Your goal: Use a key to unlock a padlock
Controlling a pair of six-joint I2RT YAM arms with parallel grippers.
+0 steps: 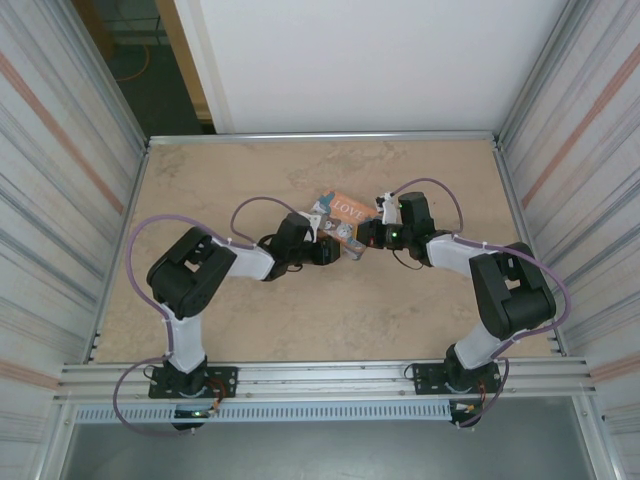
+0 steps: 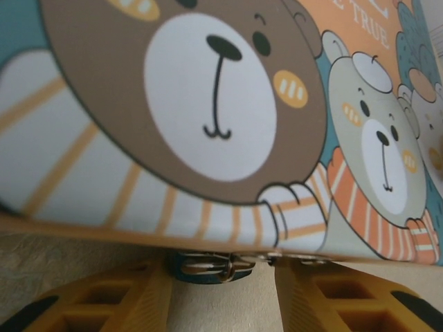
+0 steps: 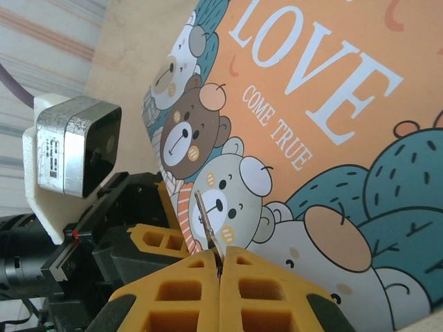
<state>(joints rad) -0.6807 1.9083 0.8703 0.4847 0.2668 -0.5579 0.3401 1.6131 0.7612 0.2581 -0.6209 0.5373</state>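
Teal-bodied padlock (image 2: pixel 211 267) is noted just under the lower edge of the orange LOVE tin (image 2: pixel 208 104). It is flanked by the left gripper (image 2: pixel 220 296), whose jaws are set half-wide; firm contact cannot be told. Thin key (image 3: pixel 205 220) is clamped in the tightly closed right gripper (image 3: pixel 220 259), with its tip held before the tin's pictured face. Judged: key pickup is done, but the key is not yet entered. Insertion, turning and shackle release are left. Shackle state is not made out.

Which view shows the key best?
Right wrist: the key sticks up, thin and edge-on, from the shut right claw, against the tin. Top view: too small to make out. Left wrist: can't pick it out below the tin's edge.
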